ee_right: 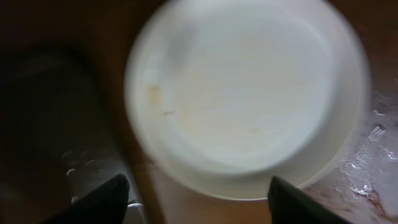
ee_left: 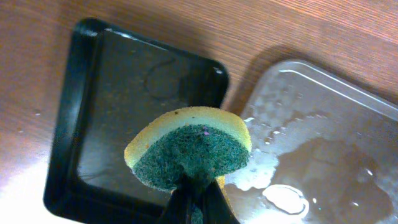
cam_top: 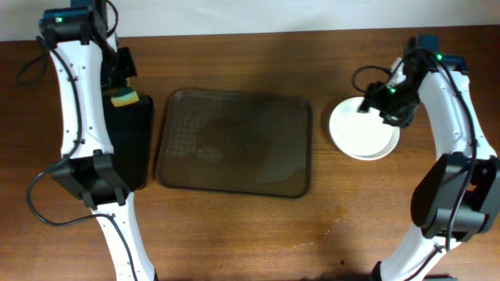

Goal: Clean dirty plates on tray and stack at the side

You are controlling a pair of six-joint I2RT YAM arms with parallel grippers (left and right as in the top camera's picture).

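Right gripper (ee_right: 198,198): the two dark fingertips (ee_right: 107,194) were seen spread wide apart, with nothing held between them.
Right gripper position: it was held above the round white shallow plates (cam_top: 363,131); contact could not be confirmed.
Plates, location: they were stacked on the brown wooden table (cam_top: 234,234), just right of the large brown translucent rectangular tray (cam_top: 234,143) and off it. The number in the stack could not be resolved.
Plates, surface: faint brownish marks were noted left of centre on the top plate (ee_right: 249,93), though the wrist view was blurred.
Plates, handling (judged): they were taken to be rigid, fairly light, smooth and breakable. Wet patches lay on the table beside them, so a slippery rim was to be expected.
Plates, grasp point (judged): the raised rim was considered the only usable hold, with one finger over the lip and one under it. The flat centre offered nothing to pinch.
Left gripper (ee_left: 196,202): the fingers were clamped on the lower edge of a yellow sponge with a green scouring face (ee_left: 189,149).
Left gripper position: the sponge was held over the far end of the narrow glossy black tray (ee_left: 93,124), clear of its floor as far as could be judged.
Brown tray, condition: no plate was seen on it, and pooled water was visible across its floor in the left wrist view.
Sponge, handling (judged): it was taken to be soft, compressible and probably wet.
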